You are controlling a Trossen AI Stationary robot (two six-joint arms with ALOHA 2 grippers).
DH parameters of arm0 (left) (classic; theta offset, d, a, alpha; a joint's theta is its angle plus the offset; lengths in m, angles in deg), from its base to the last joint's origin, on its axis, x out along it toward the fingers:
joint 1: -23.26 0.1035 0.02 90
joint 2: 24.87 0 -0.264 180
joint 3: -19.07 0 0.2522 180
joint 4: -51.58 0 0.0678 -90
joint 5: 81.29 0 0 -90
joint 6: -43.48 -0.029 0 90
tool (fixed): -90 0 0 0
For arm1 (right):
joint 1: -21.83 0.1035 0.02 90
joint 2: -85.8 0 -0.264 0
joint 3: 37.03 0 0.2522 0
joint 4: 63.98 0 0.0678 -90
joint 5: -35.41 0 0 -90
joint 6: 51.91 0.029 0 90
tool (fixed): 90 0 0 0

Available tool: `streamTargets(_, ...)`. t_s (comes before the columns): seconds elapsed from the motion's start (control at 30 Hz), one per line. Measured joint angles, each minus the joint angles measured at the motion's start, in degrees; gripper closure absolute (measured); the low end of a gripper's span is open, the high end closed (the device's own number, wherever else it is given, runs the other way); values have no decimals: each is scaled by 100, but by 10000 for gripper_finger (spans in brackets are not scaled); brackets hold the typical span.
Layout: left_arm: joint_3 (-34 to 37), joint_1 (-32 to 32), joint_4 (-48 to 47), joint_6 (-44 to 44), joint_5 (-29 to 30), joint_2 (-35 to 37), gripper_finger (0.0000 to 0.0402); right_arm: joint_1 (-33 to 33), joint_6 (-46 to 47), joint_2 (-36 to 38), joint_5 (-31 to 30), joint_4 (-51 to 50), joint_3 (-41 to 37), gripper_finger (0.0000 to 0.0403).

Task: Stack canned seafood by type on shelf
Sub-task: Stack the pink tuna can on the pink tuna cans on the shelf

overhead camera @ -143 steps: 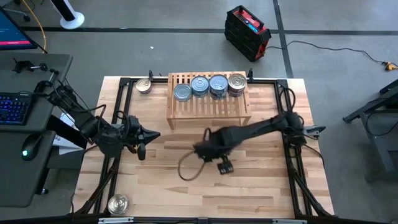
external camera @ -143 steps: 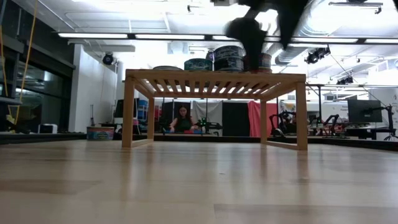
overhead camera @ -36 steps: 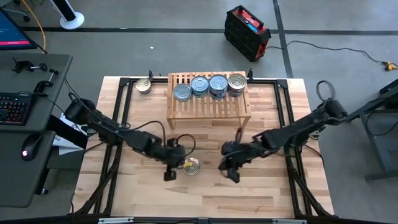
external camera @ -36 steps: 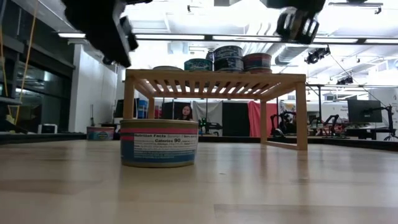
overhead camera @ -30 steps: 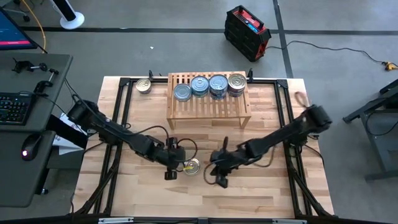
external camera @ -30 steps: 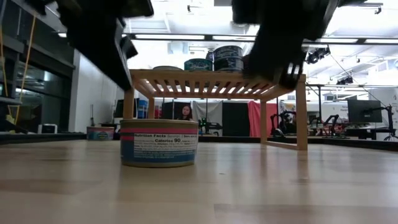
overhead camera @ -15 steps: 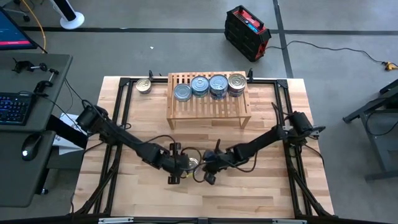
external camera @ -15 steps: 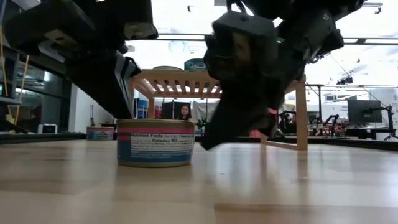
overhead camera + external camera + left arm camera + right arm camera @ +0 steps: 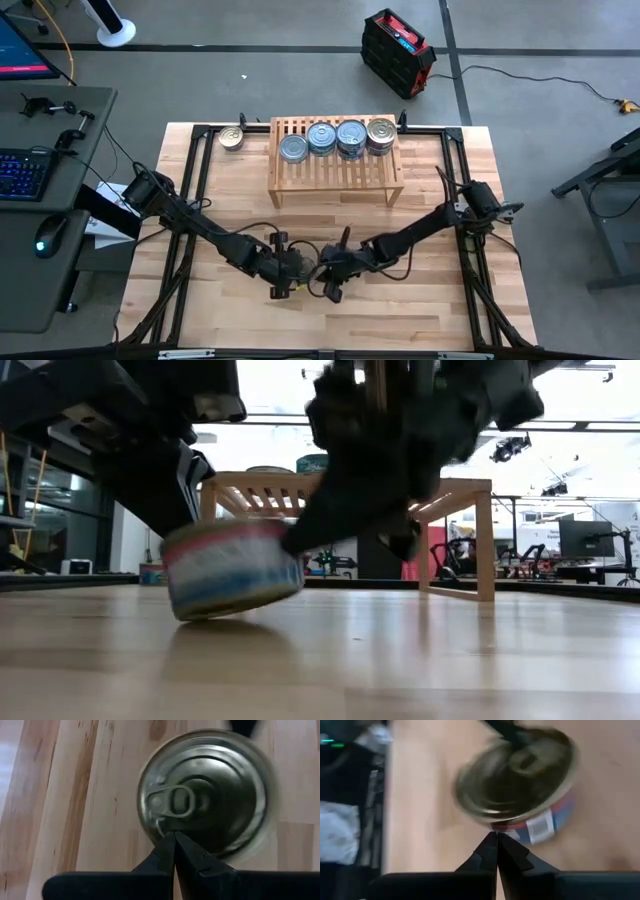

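A round tin [image 9: 304,263] with a silver pull-ring lid [image 9: 205,795] and a blue-and-pink label stands tilted on the table's near middle, its right side raised [image 9: 232,568]. My left gripper [image 9: 287,270] is shut at the tin's left. My right gripper [image 9: 325,272] is shut at its right. The light-wood slatted shelf [image 9: 335,172] stands at the far middle. Several tins [image 9: 336,138] sit along its back edge. My left gripper's shut fingertips [image 9: 174,840] lie on the lid's edge just beside the pull ring [image 9: 172,802], coming from the table's left and slanting down. My right gripper's shut fingertips [image 9: 496,839] meet the tin's labelled side wall [image 9: 535,827] from the table's right, slanting down. The tin's right side is lifted and its left bottom edge [image 9: 180,615] rests on the table.
One more tin [image 9: 231,138] sits on the table left of the shelf. The table's black frame rails [image 9: 190,200] run along both sides. A desk with a keyboard [image 9: 22,172] stands beyond the left edge.
My right gripper has swung toward the table's left and down until it reached the tin. My left gripper has moved in slightly closer to the tin. The tin, upright a moment ago, has tipped with its right side raised and shifted a little left.
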Motion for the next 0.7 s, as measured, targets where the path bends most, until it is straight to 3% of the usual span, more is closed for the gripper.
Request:
streamTargets(0.4, 6, 11, 114, -183, 162, -19, 401, 9, -567, 16, -1, -225, 696, 403)
streamTargets(0.7, 6, 15, 39, -338, 257, 14, 401, -70, -722, 20, -79, -292, 739, 403)
